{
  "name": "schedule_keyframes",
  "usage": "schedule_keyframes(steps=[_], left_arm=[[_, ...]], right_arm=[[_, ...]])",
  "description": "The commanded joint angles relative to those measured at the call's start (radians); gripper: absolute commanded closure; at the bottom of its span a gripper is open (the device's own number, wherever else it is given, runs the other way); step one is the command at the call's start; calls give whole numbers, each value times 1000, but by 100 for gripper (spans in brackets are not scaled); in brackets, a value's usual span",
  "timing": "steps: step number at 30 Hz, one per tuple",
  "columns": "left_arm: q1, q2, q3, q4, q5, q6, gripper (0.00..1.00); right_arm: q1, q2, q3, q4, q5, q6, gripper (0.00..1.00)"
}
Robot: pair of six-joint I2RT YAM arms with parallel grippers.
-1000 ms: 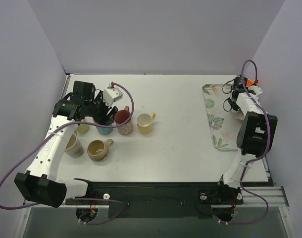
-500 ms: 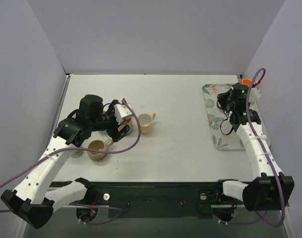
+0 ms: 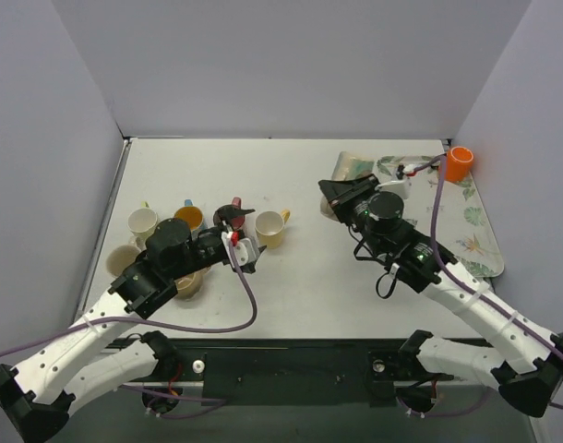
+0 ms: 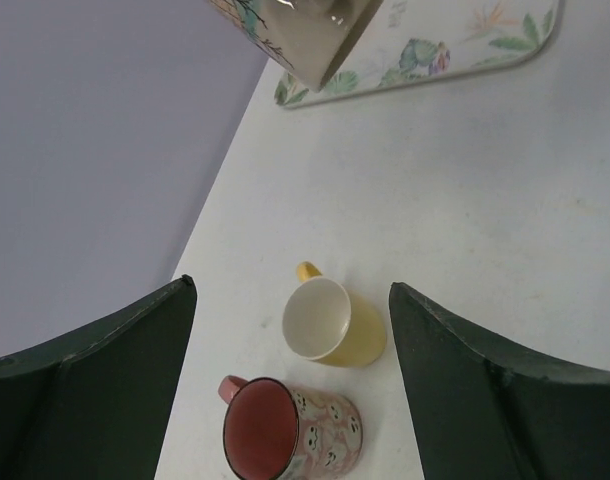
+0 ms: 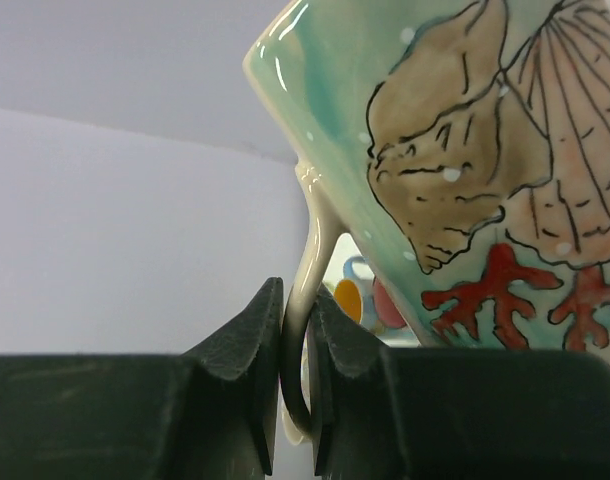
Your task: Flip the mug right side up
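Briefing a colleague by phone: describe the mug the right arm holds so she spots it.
Find the floral tray on the table's right; at its left end the right gripper pinches the seashell mug by its handle. It alone is teal with a tan shell and red coral.

Bright, even light, soft shadows; small glare streaks on the glazed mug [image 5: 455, 160].

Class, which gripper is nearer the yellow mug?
Left. The left gripper sits just left of the yellow mug; the right gripper is to its right, gripping a seashell mug.
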Motion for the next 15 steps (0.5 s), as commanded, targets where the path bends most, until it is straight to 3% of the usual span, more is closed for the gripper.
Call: schedule_keyframes(steps=[1,6,10,15], left_arm=[[-32,-42,-163,339,-143,83,11],[-85,-89,-333,610,-251,110,11],[-104,-105,-482,927,-324,172,11],[-115,-87,-553,1008,-316,216,11]], right_arm=[[165,64,106,289,157,-8,100],[268,141,120,406,185,-4,100],[317,205,155,443,180,-1,100],[357,280,217,475,136,-2,100]])
